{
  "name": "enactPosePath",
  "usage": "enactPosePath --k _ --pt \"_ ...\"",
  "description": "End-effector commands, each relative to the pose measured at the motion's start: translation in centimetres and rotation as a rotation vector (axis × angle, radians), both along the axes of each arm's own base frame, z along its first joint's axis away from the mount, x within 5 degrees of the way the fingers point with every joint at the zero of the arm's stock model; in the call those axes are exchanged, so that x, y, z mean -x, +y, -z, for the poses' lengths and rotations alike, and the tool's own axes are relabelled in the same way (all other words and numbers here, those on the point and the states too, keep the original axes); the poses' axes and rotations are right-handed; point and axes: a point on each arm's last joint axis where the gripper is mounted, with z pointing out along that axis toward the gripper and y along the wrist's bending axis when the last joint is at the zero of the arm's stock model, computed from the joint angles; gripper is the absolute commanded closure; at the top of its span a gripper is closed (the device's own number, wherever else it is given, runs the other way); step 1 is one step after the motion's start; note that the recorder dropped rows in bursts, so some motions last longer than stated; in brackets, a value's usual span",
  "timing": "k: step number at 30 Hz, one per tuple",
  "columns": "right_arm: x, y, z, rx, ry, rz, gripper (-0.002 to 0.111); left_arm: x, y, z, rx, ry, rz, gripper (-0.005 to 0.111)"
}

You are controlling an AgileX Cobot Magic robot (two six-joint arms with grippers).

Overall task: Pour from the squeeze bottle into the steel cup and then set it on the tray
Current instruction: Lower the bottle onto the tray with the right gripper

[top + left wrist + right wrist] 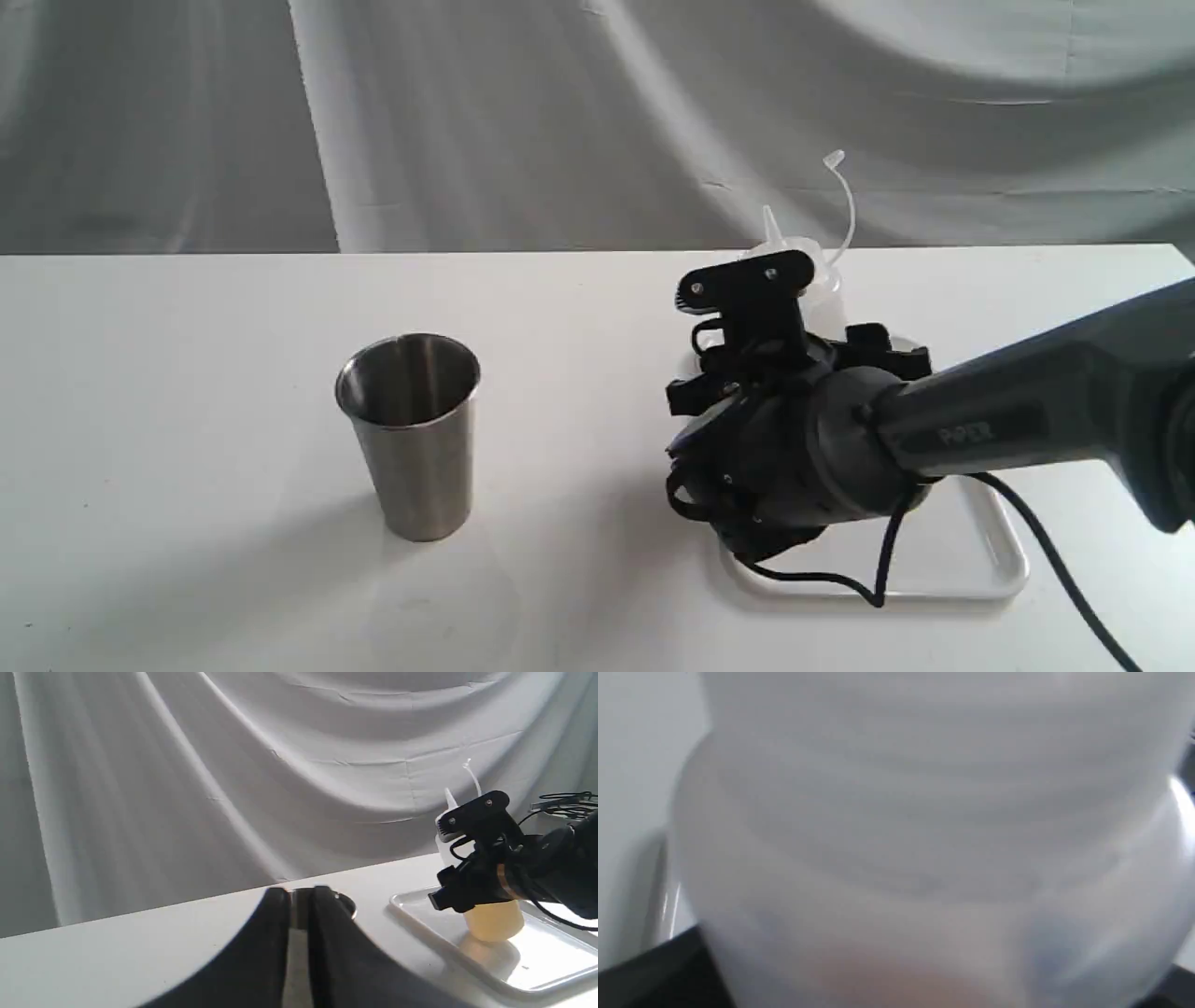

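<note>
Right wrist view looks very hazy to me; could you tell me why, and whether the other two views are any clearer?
Right wrist view: the squeeze bottle fills the frame, too close to focus. Left wrist view: the left hand is a soft dark blur near the lens, and the tray shows bright glare. Exterior view: sharp, evenly lit, with a soft shadow beside the steel cup.

Backed throughout by a pale grey cloth backdrop [597, 112], hung in broad diagonal folds, darker and more shaded at the left, brighter toward the middle. Fronted by a plain white table [187, 392], smooth and matte, its far edge meeting the cloth in one straight line. Lit softly and diffusely from above, with faint, blurred shadows on the tabletop.
</note>
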Motion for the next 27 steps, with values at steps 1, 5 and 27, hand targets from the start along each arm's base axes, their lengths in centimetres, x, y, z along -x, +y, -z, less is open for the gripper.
enactPosePath --k 1,5,27 --pt "-0.26 0.06 -0.53 -0.009 -0.018 -0.014 0.034 -0.05 -0.02 0.09 -0.003 -0.002 -0.002 0.098" --pt "-0.15 -0.02 -0.42 -0.027 -0.015 0.007 0.03 -0.05 -0.02 0.09 -0.003 -0.002 -0.002 0.098" --pt "0.14 -0.31 -0.2 -0.053 -0.001 0.06 0.012 -0.05 -0.02 0.09 -0.003 -0.002 -0.002 0.098"
